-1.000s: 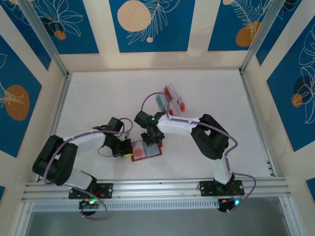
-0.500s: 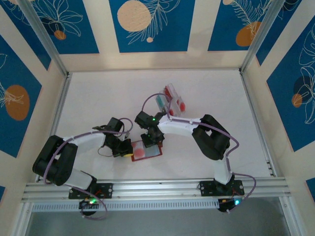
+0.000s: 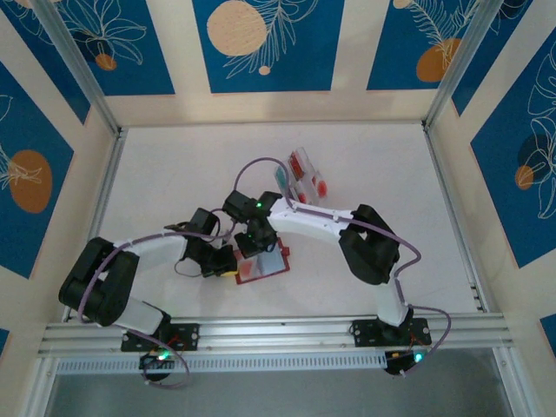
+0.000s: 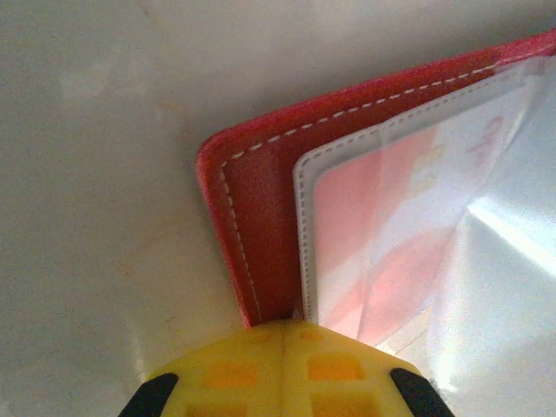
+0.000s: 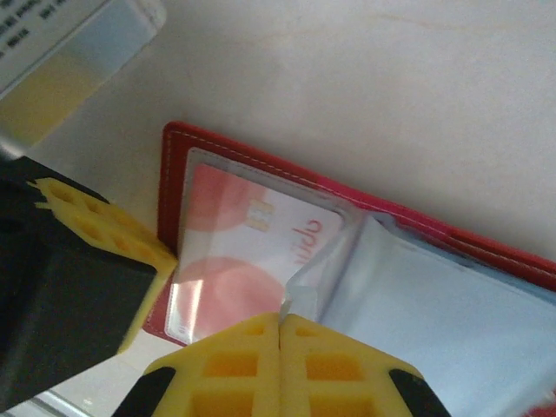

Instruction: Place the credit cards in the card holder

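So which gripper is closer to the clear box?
Right. The right gripper pinches the middle of the card holder, nearer the clear box; the left gripper clamps its left edge, farther off.

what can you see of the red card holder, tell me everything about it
The card holder lies open and flat on the pale table, between the two arms. It is red and leather-look, with rounded corners and pale stitching along the edge. Inside are clear plastic pockets; one holds a white card with pink-red circles. The left gripper is shut at its edge, apparently pinching the cover. The right gripper is shut on a lifted clear pocket leaf.
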Controlling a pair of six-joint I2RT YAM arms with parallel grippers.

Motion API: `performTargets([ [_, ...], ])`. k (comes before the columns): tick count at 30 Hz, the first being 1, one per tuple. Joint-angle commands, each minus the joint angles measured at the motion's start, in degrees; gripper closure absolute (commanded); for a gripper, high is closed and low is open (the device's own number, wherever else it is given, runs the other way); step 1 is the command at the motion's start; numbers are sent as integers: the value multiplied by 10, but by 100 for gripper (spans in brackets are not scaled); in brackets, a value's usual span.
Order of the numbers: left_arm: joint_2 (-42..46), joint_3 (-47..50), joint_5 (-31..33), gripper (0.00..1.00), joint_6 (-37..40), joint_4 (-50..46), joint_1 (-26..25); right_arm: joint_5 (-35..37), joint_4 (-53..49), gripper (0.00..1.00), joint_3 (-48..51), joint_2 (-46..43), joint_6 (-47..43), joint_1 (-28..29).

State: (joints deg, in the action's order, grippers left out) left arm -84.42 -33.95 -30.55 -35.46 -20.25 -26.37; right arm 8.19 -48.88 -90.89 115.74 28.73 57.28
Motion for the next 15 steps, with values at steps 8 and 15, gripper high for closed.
performTargets([
  [8, -6, 24, 41, 100, -16, 24, -8, -164, 91, 68, 16, -10, 39, -24],
  [15, 34, 15, 45, 100, -27, -5, 0, -210, 114, 60, 24, -57, 38, -45],
])
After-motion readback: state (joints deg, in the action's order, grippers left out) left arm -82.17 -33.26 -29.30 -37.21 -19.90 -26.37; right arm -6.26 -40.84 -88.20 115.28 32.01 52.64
